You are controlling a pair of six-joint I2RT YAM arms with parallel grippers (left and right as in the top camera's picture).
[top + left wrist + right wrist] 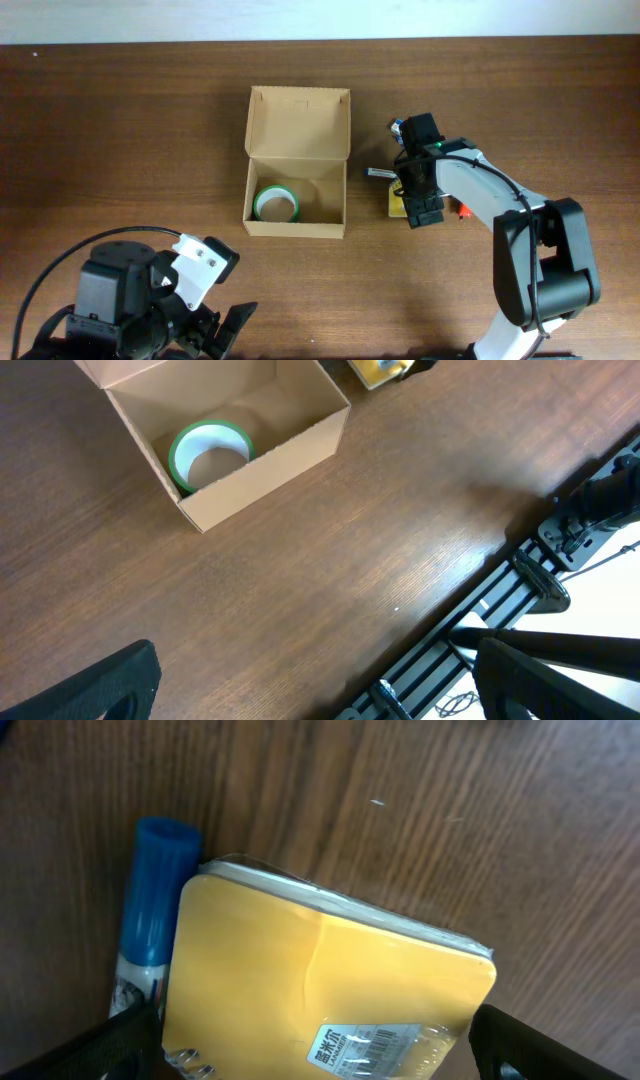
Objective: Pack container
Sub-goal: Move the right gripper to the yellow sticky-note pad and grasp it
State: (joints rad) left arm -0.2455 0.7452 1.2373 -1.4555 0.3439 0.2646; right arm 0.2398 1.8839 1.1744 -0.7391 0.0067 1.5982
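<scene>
The container, a tan cardboard box, stands open at the table's middle with its flap lid up at the back. A green tape roll lies inside; both also show in the left wrist view, box and roll. My right gripper is open, low over a yellow spiral notepad right of the box, one finger on each side of it. A blue-capped marker lies against the pad. My left gripper is open and empty near the front edge.
A small red object lies right of the right gripper, and the marker lies between box and pad. The table's front edge and a black rail are close to the left gripper.
</scene>
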